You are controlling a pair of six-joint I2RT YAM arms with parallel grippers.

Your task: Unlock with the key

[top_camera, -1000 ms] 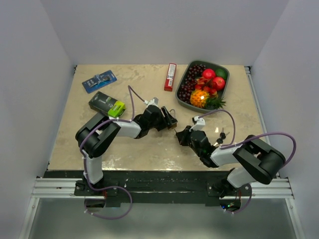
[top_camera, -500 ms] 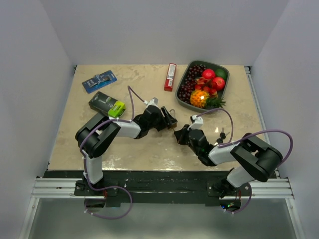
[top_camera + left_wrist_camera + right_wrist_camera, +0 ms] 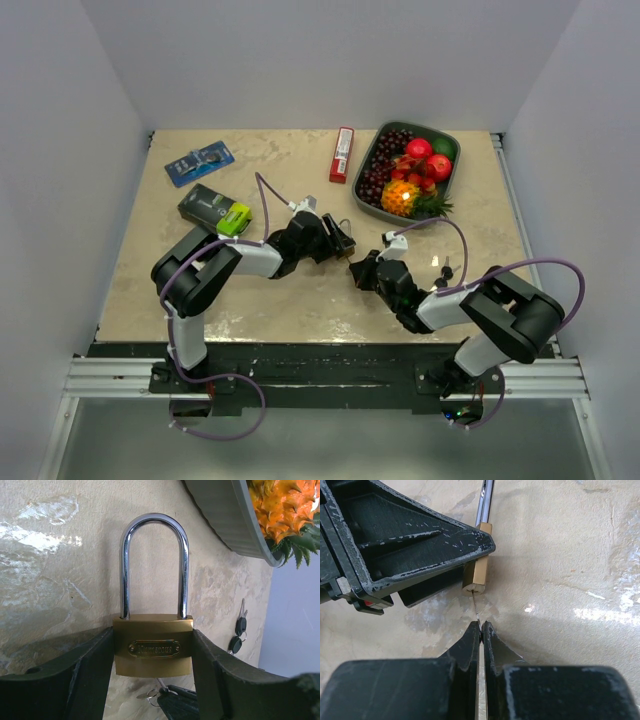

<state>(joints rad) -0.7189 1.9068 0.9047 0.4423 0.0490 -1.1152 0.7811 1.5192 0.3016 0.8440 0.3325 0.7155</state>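
A brass padlock [image 3: 153, 647] with a closed steel shackle [image 3: 154, 565] is clamped by its sides in my left gripper [image 3: 153, 652], held just above the table. It also shows edge-on in the right wrist view [image 3: 477, 575]. My right gripper [image 3: 481, 629] is shut on a thin silver key [image 3: 476, 607]. The key's blade tip sits in the keyhole at the padlock's bottom. In the top view the two grippers meet at mid-table, the left gripper [image 3: 340, 240] and the right gripper [image 3: 358, 270] facing each other.
Two spare black-headed keys [image 3: 238, 632] lie on the table to the right. A grey tray of fruit [image 3: 407, 170] stands at the back right. A red bar [image 3: 342, 154], a blue packet [image 3: 199, 162] and a black-green box [image 3: 214, 209] lie farther back and left.
My right gripper has crept a little left toward the padlock with the key. The left gripper and padlock have held still.
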